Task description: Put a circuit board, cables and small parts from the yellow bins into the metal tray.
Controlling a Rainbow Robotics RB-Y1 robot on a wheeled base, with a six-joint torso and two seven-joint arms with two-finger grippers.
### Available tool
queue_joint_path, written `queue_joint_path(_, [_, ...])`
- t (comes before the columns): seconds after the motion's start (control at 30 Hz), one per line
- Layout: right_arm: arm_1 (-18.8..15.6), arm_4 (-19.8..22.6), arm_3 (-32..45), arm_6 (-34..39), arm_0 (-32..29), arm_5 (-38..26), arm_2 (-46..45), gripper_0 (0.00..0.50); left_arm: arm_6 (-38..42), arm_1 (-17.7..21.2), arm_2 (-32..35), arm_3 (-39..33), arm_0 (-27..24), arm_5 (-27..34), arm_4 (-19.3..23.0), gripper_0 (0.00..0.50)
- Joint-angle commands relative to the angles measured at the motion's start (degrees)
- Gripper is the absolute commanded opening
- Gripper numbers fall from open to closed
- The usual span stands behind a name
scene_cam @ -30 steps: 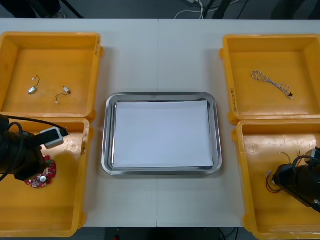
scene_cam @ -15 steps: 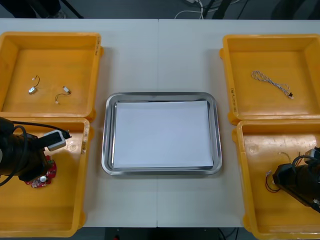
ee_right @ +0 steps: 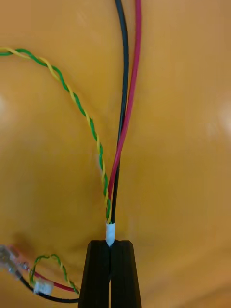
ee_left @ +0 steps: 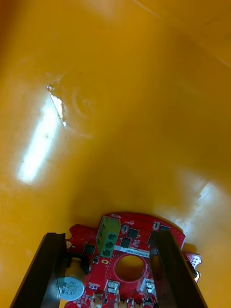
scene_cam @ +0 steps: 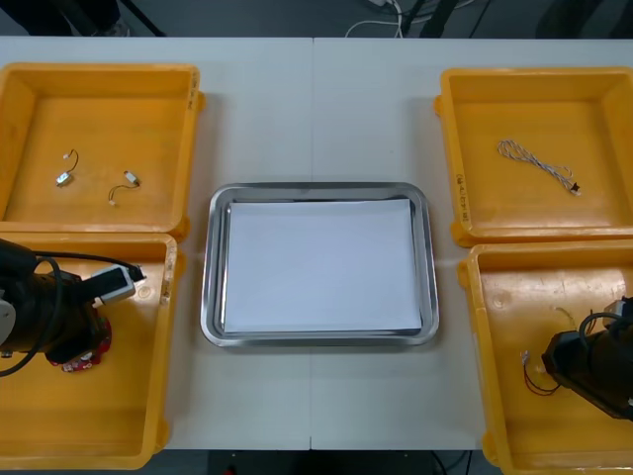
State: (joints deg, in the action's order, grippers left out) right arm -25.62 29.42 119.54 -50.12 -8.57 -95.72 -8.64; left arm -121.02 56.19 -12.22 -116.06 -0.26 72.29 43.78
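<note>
— At the near left bin [scene_cam: 99, 426]: sank lower over the past second, and now straddles the red board [ee_left: 139, 236] with the left gripper [ee_left: 107, 236], fingers [ee_left: 45, 274] spread wide and closed on nothing.
— Meaning what for the job?
— Looks lined up for a grab. Leaves the board flat on the bin floor for now, not lifted.
— And on the right?
— Down in the near right bin [scene_cam: 524, 435], with the right gripper [ee_right: 109, 243] pinched tight on the white-sleeved middle of the cable [ee_right: 124, 144]. Trails black and red strands plus a green-and-yellow twist away from the tips. Drew back a touch toward the near edge since a second ago, dragging more of the cable's loop into the open beside the arm.
— So, one pick secured?
— Seems so, though barely raised as yet.
— Anything in the tray [scene_cam: 210, 297]?
— Nothing. Sits between the bins as before, white inside.
— Far bins?
— Untouched: two small parts [scene_cam: 65, 179] in the far left bin [scene_cam: 119, 119], a pale twisted wire [scene_cam: 539, 166] in the far right bin [scene_cam: 593, 129].
— Next, then?
— Probably closing on the board, lifting both, carrying inward to the tray. Worth watching for a snag on the bin wall, or a slip from a shallow pinch.
</note>
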Motion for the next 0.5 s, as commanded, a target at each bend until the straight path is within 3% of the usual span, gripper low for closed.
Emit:
queue_joint_path(0.03, [0.3,0.6,5.1,-1.5,2.5,-5.3,-4.2,0.0,-9.0,2.8,-0.8,0.5,0.9,-0.8,-0.7,0.5])
queue_joint_path(0.3, [0.3,1.4,8.5,-2.4,7.2,-14.3,-8.9,0.0,-9.0,2.8,-1.8,1.3,0.9,-2.3,-0.9,0.5])
queue_joint_path(0.47, [0.2,2.2,11.0,-3.7,9.8,-14.3,-11.3,0.0,-9.1,2.8,-1.8,1.3,0.9,-2.6,-0.9,0.5])
queue_joint_path(0.5, [0.2,2.4,11.4,-4.0,10.2,-14.3,-11.7,0.0,-9.1,2.8,-1.8,1.3,0.9,-2.7,-1.0,0.365])
